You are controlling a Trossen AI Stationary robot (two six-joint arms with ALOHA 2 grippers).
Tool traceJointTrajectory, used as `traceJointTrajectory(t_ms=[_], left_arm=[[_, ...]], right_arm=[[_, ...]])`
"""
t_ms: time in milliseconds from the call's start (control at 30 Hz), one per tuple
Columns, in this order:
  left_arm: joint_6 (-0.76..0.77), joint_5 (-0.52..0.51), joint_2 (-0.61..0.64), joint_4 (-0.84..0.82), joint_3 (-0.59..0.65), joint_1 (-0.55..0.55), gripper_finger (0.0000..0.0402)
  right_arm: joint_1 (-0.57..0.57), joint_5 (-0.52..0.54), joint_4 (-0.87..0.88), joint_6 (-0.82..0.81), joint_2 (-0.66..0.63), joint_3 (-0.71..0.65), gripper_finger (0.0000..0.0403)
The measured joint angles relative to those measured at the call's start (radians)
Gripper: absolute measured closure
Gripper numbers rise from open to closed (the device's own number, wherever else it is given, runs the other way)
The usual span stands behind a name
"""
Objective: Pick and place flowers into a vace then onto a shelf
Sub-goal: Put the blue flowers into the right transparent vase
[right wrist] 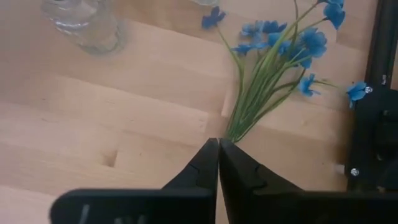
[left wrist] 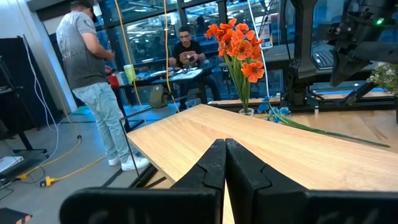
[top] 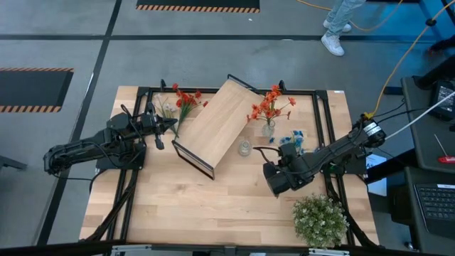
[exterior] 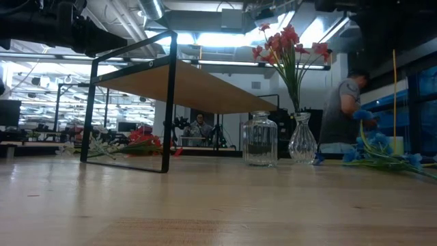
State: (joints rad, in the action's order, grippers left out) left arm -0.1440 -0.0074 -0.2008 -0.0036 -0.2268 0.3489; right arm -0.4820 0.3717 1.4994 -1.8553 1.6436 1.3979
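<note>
The right gripper (right wrist: 218, 144) was nearly shut and empty above the blue flowers' (right wrist: 283, 46) stems. The left gripper (left wrist: 225, 149) sat pressed together by the shelf (top: 217, 121).

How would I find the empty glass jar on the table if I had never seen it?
Look for the big light-wood shelf standing crooked in the middle of the table. Just past its right side stand two glass pieces close together. The vase holds red-orange flowers; the jar beside it, nearer the shelf, is wider, has straighter sides and holds nothing.
</note>
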Motion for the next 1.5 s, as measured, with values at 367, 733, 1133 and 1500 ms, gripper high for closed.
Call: traceJointTrajectory(t_ms=[367, 733, 1133, 1500], left_arm=[[0.000, 0.000, 0.000, 0.000, 0.000, 0.000, 0.0398], [0.000, 0.000, 0.000, 0.000, 0.000, 0.000, 0.0398], [0.001, 0.000, 0.000, 0.000, 0.000, 0.000, 0.0398], [0.002, 0.000, 0.000, 0.000, 0.000, 0.000, 0.0398]], right_arm=[[0.001, 0.000, -0.011, -0.029, 0.000, -0.081, 0.0380], [0.006, -0.061, -0.085, -0.024, -0.001, -0.114, 0.0292], [0.042, -0.132, -0.145, -0.049, -0.002, -0.116, 0.0152], [0.048, -0.130, -0.287, -0.193, -0.001, -0.322, 0.0155]])
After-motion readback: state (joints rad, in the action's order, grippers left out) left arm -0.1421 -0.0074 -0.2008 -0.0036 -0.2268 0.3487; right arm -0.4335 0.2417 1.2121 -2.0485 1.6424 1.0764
